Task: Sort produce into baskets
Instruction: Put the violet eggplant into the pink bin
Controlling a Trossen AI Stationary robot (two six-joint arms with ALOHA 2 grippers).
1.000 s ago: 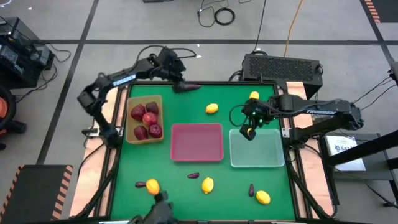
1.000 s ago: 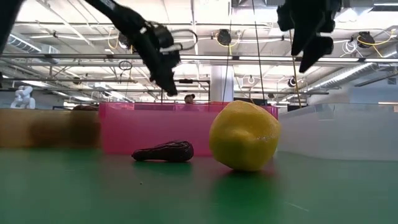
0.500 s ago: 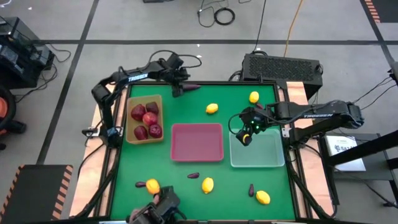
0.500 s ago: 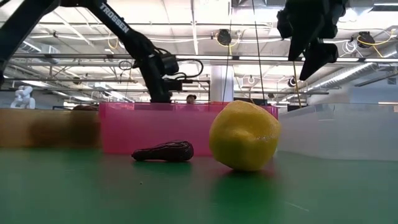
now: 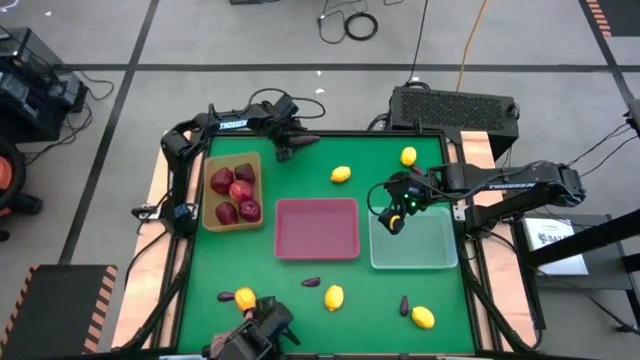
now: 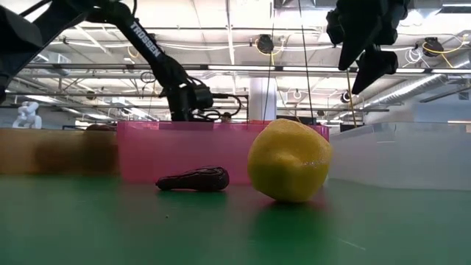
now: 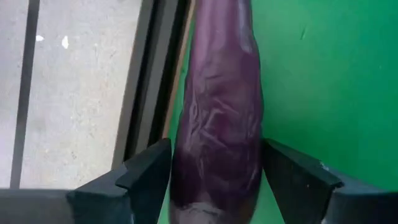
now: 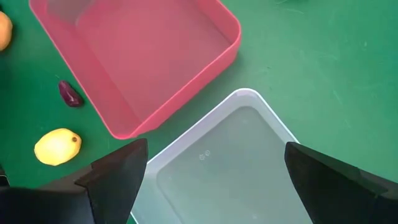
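Seen from above, three trays stand in a row on the green surface (image 5: 300, 305). The tan tray (image 5: 232, 190), at the left, holds five dark-red apples (image 5: 234, 193). The pink tray (image 5: 317, 228), in the middle, and the clear tray (image 5: 414, 239), at the right, hold nothing.

Loose produce lies on the surface: two lemons (image 5: 341, 175) near the far edge, three more lemons and three small eggplants (image 5: 312, 282) along the near side.

The left gripper (image 5: 286, 146) reaches to the far edge of the surface, just beyond the tan tray, at a large eggplant (image 5: 303, 141). The left wrist view alone shows the grip: the jaws flank this eggplant (image 7: 217, 118), one finger (image 7: 149, 174) on either side, touching it beside the dark frame rail (image 7: 152, 68).

The right gripper (image 5: 396, 215) hangs over the far left corner of the clear tray. The right wrist view shows its jaws spread wide and holding nothing, with the clear tray (image 8: 249, 102) and pink tray (image 8: 231, 46) below.

The low view shows a near lemon (image 6: 288, 160) and small eggplant (image 6: 193, 179) in front of the pink tray (image 6: 147, 151).
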